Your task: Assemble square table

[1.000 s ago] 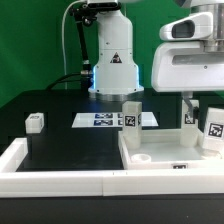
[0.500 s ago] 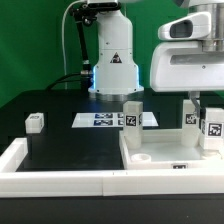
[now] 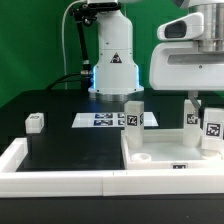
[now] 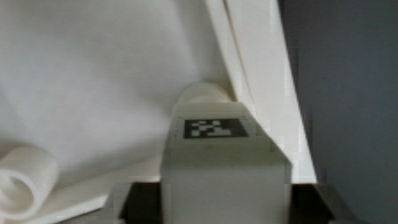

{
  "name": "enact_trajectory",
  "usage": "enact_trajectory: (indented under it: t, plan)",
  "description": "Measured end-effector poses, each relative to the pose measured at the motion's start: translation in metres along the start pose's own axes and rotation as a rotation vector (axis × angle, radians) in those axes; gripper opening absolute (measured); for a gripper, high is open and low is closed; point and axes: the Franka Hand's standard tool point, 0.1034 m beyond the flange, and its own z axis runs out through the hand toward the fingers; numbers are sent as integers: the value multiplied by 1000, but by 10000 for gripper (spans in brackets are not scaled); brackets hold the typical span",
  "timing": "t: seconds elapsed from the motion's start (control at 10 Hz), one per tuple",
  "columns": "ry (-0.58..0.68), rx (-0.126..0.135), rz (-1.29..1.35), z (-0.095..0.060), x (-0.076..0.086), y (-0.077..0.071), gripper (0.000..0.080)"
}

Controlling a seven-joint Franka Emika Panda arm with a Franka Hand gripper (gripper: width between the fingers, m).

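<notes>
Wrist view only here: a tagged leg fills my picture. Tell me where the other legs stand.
Observer: The left leg stands upright near the table top's far corner, on the exterior view's left of your held leg.
Operator: Next one.
Observer: The right leg stands upright on the exterior view's right of it.
Operator: Find the fourth.
Observer: The lone leg sits on the black surface, far to the exterior view's left, past the marker board.

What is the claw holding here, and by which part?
One white table leg. The claw is shut on its upper end, one finger on each side, with the tagged face uncovered.
</notes>
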Motion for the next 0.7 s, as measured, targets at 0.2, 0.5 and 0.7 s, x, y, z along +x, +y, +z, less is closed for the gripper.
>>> enact_trajectory:
  t: [0.2,0.5,0.7]
  plan:
    - [0,0,125,0,1,0,292]
    - [-3,7,401,1,2,0,292]
    - [-7,4,483,1,2,0,292]
